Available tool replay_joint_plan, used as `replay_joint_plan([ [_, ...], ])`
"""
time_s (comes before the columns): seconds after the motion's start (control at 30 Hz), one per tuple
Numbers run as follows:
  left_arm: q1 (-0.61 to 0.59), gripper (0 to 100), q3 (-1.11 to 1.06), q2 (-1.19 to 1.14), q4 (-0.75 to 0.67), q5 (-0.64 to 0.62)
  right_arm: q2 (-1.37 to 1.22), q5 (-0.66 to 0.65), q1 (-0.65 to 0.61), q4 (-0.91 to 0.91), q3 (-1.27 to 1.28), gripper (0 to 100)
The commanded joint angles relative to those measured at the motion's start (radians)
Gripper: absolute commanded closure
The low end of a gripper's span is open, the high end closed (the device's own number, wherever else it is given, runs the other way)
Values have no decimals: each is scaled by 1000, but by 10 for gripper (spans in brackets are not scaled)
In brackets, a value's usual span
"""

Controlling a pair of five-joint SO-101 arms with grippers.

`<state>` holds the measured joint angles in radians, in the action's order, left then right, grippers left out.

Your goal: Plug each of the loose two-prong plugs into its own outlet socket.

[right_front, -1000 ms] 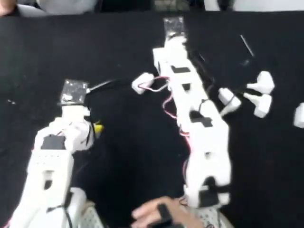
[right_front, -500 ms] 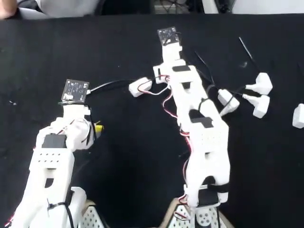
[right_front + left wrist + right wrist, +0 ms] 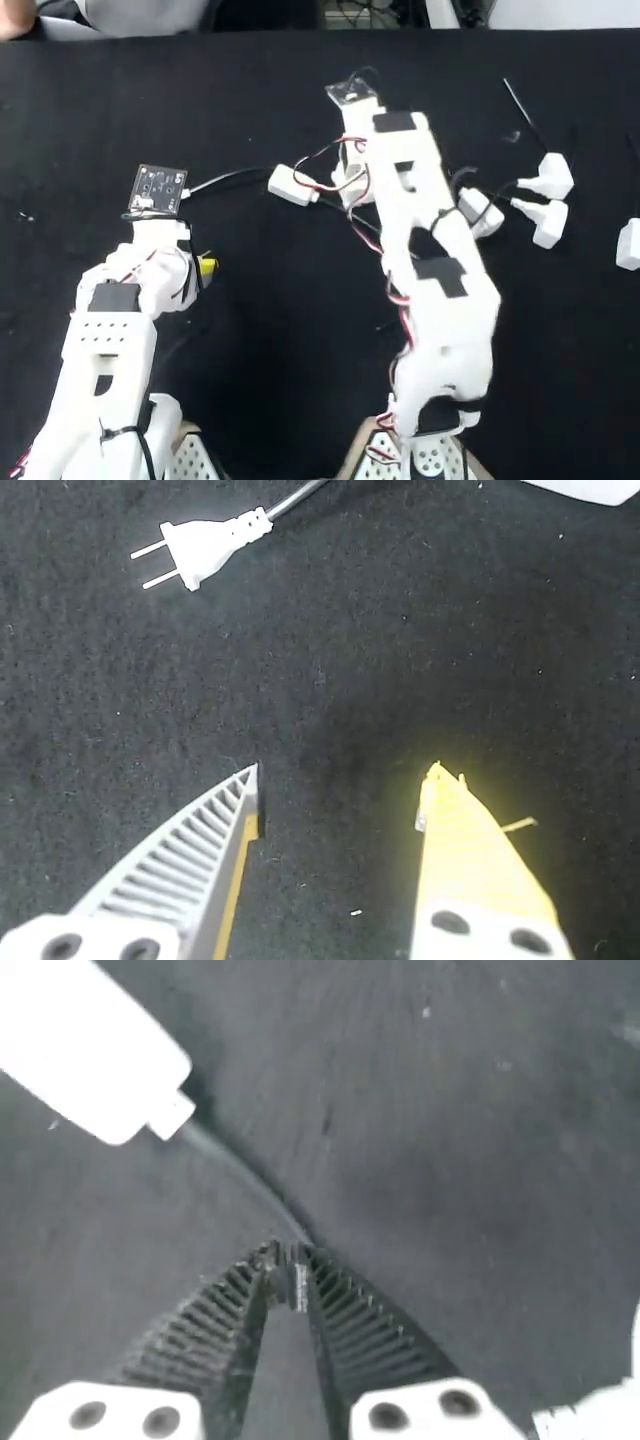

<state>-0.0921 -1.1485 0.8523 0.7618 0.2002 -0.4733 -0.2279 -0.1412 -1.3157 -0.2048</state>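
A white two-prong plug (image 3: 200,545) on a black cable lies flat on the black table, prongs free. My left gripper (image 3: 345,775) hangs open a short way from it, one finger white and ribbed, the other yellow. The left arm (image 3: 130,290) stands at the table's left. The right arm (image 3: 420,220) stretches up the middle toward the far edge. My right gripper (image 3: 290,1260) is shut on a thin dark cable (image 3: 235,1170) that leads to a white block (image 3: 90,1050). That white block (image 3: 290,185) lies between the arms, another black cable running left.
Several more white plug pieces lie right of the right arm: one (image 3: 480,210) beside it, two (image 3: 548,175) (image 3: 548,222) farther out, and one (image 3: 630,245) at the right edge. Thin black cables trail near them. The black table (image 3: 270,330) is mostly bare between the arms.
The right arm drew back and turned its gripper, its tip shifting from the far side toward the table's centre. The white block between the arms slid a little left. A hand at the near edge has withdrawn.
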Motion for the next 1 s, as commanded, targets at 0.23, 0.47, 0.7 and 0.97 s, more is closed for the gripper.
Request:
replay_joint_plan([
  [0.23, 15, 741, 7, 11, -12, -9, 621, -20, -69, 661, 693, 985],
  [0.47, 8, 741, 5, 11, -11, -9, 570, 235, -164, 1195, 989, 969],
  [0.7, 16, 741, -10, 18, -12, -8, 340, 428, -140, 1270, 802, 970],
  [0.97, 15, 741, -10, 18, -14, -9, 283, 477, -201, 1025, 756, 970],
])
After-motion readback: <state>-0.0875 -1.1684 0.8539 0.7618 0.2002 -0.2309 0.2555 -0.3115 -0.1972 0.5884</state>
